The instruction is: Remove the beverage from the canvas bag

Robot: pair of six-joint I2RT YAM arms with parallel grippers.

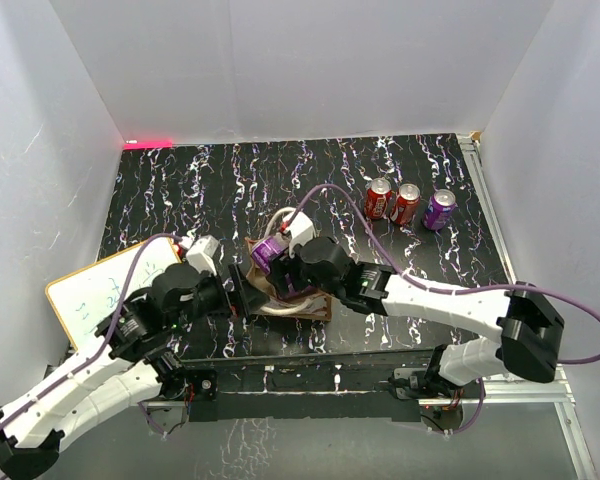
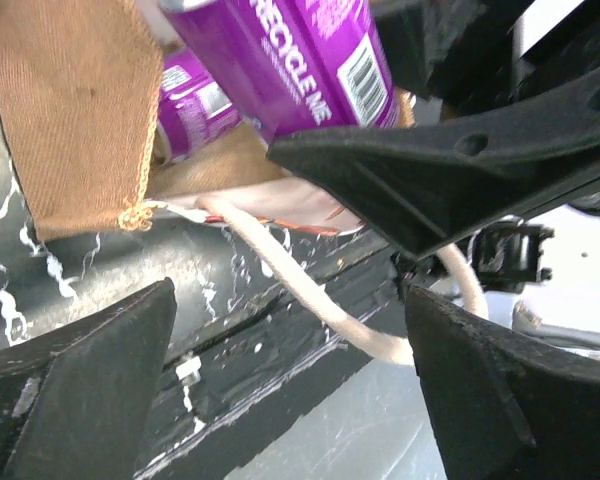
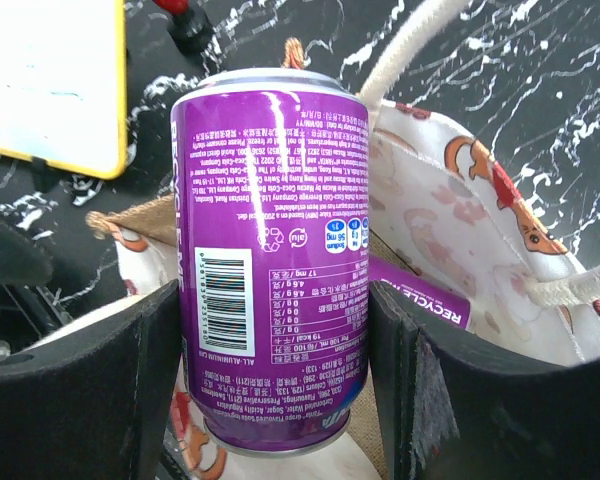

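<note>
From above, the right gripper is clamped on a purple can, the beverage, which sits between its jaws above the mouth of the bag. It looks lifted most of the way out, though this view does not show whether its base is past the rim. The left gripper sits just beside the bag's left edge, probably to take the can from the right gripper. Three back cans stand well beyond both jaws, likely the spot for finished ones. A board lies behind the left gripper.

In the left wrist view, its fingers stand wide apart and hold nothing. Only the rope handle crosses the gap between them. The bag's tan flap hangs ahead of the jaws, apart from them. Above it the can tilts in the right gripper's dark finger, and a second can lies inside.

In the right wrist view, both pads press the can's sides near its lower half, with the barcode facing the camera. That low hold keeps it tilted. Behind the right jaw the second can lies flat on the printed lining. The can's base sits near the rim, so a further rise seems needed before moving it aside.
</note>
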